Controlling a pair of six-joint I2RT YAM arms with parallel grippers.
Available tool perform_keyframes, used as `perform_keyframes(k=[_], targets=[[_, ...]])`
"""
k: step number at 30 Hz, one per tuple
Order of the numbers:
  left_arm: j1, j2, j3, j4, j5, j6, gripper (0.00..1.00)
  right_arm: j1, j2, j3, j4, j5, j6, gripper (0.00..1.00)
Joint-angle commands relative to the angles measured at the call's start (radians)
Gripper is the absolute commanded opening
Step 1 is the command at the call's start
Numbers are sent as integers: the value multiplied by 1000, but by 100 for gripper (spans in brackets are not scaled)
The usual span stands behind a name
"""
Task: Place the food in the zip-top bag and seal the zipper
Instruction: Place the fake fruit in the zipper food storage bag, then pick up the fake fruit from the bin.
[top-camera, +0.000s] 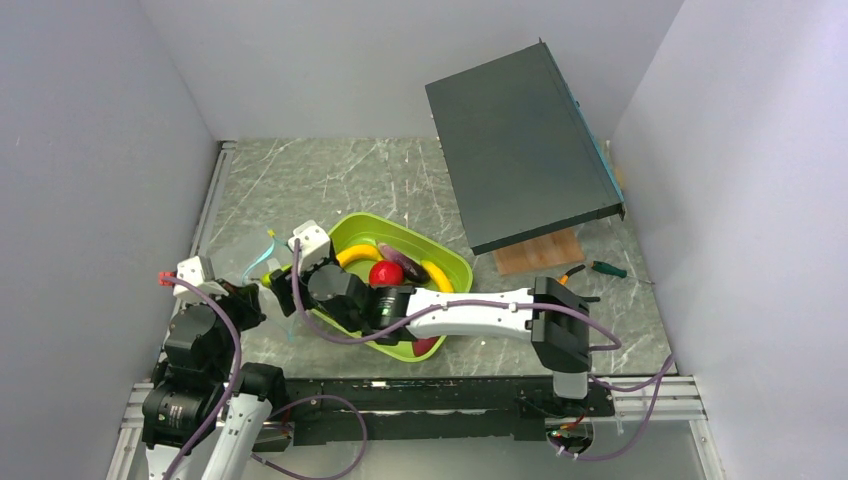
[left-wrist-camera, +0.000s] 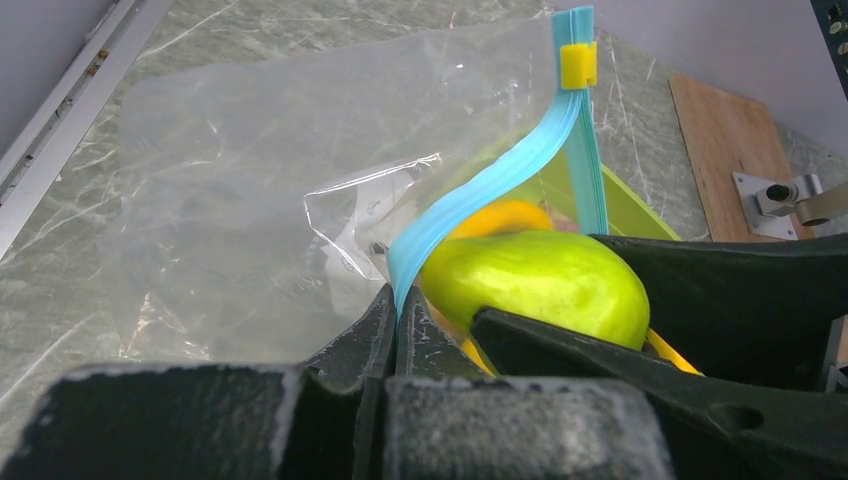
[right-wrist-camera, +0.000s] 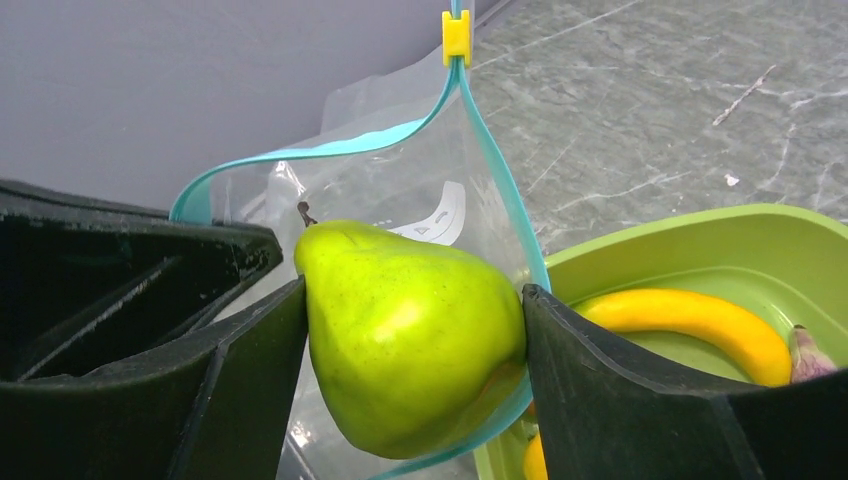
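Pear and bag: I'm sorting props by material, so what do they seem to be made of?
The pear is probably moulded plastic or foam: its skin is smooth and semi-glossy, with soft highlights. The bag is thin, clear plastic film: it is shiny and crinkled, and the table shows through. Its zipper looks like matte blue plastic.

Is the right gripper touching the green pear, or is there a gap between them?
Touching. The right wrist view shows the green pear clamped between the fingers of the right gripper, each pressed against its side, no gap.
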Motion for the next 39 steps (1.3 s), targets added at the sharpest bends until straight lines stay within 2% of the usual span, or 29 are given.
perform_keyframes(k=[1, 6, 7, 12, 19, 23, 25, 31, 39], targets=[[-2, 5, 8, 45, -1, 4, 0, 6, 43, 104, -54, 44, -12, 79], [-2, 13, 9, 45, 1, 4, 0, 5, 70, 198, -126, -18, 23, 99], [-2, 14, 9, 44, 0, 5, 0, 4, 69, 207, -137, -23, 29, 99], [-2, 15, 8, 41, -6, -1, 0, 3, -3, 168, -139, -48, 33, 100], [-1, 16, 7, 40, -11, -2, 0, -22, -179, 5, -105, -96, 53, 93], [-2, 37, 11, 33, -15, -6, 0, -60, -287, -103, -70, -158, 53, 92], [-2, 42, 17, 20, -27, -12, 0, -73, -324, -140, -77, -132, 38, 92], [-2, 2, 12, 21, -29, -13, 0, -132, -334, -231, -147, -5, -15, 93], [-2, -4, 8, 28, -26, -11, 0, -248, -231, -265, -279, -6, 49, 99]])
